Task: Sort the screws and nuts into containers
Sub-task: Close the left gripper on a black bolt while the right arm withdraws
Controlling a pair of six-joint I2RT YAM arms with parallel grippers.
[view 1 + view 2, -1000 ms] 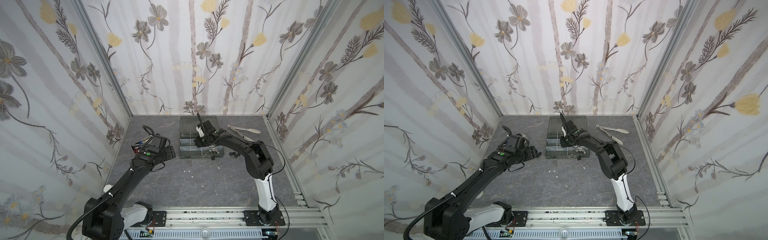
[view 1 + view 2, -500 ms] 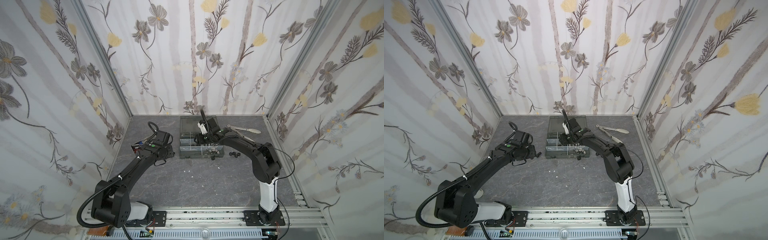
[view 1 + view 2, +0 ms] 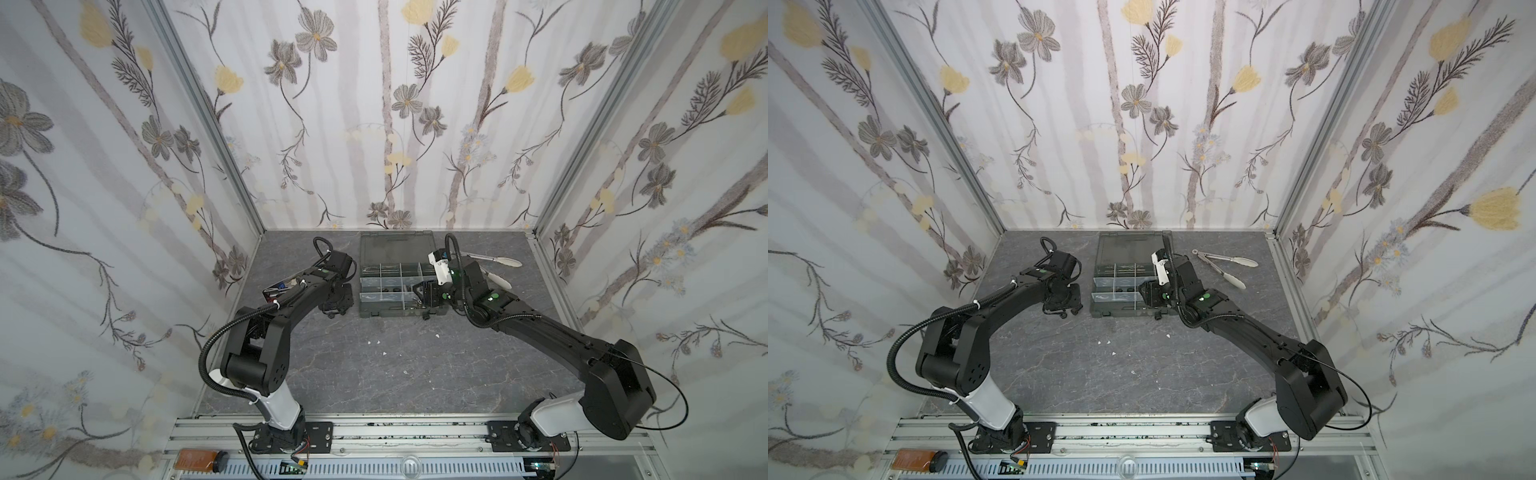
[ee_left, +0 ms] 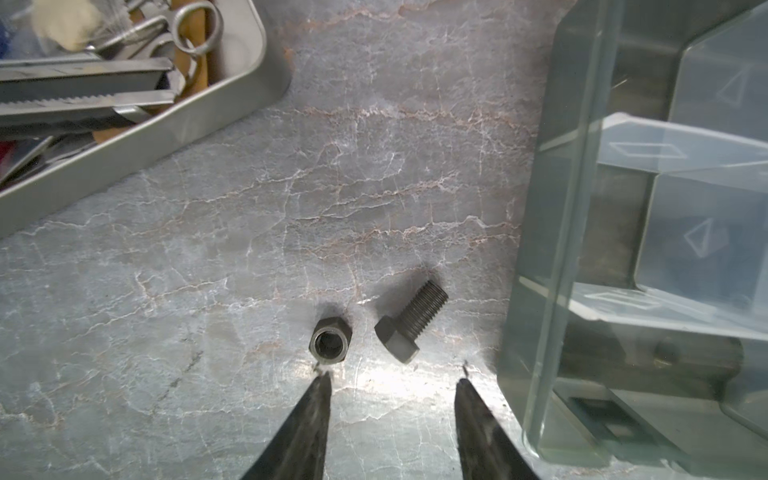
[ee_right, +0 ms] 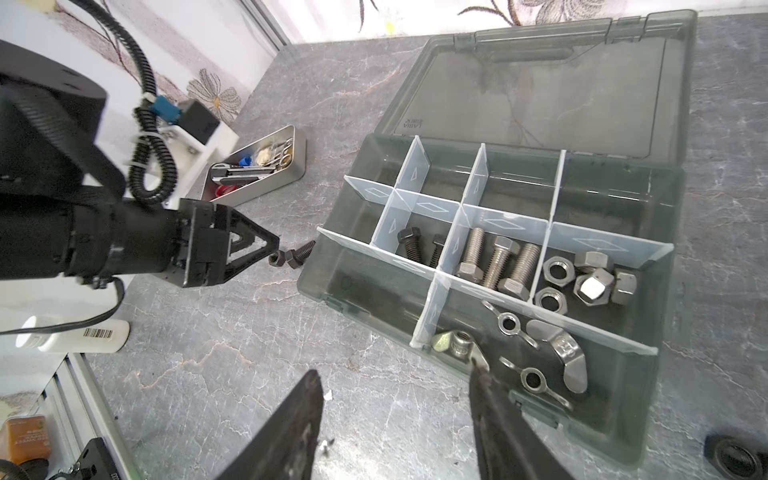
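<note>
In the left wrist view a black nut (image 4: 330, 347) and a black screw (image 4: 411, 326) lie side by side on the grey table, just ahead of my left gripper (image 4: 395, 376), which is open and holds nothing. Both also show in the right wrist view as the nut (image 5: 275, 258) and the screw (image 5: 299, 255). The containers are the compartments of the organizer box (image 3: 395, 309). They hold black screws (image 5: 415, 245), silver screws (image 5: 494, 262), silver nuts (image 5: 582, 278) and wing nuts (image 5: 552, 345). My right gripper (image 5: 395, 372) is open and empty at the box's front wall. Another black nut (image 5: 735, 457) lies on the table.
A metal tray (image 4: 232, 104) of tools stands left of the box, close to the left gripper. Silver tongs (image 3: 1221, 266) lie at the back right. A white bottle (image 5: 75, 332) lies by the left wall. The box's lid (image 5: 540, 83) lies open behind it.
My right gripper has opened and drawn back from over the box towards its front edge. The left jaws have narrowed, and the left arm has swung its elbow back while the gripper stays beside the box.
</note>
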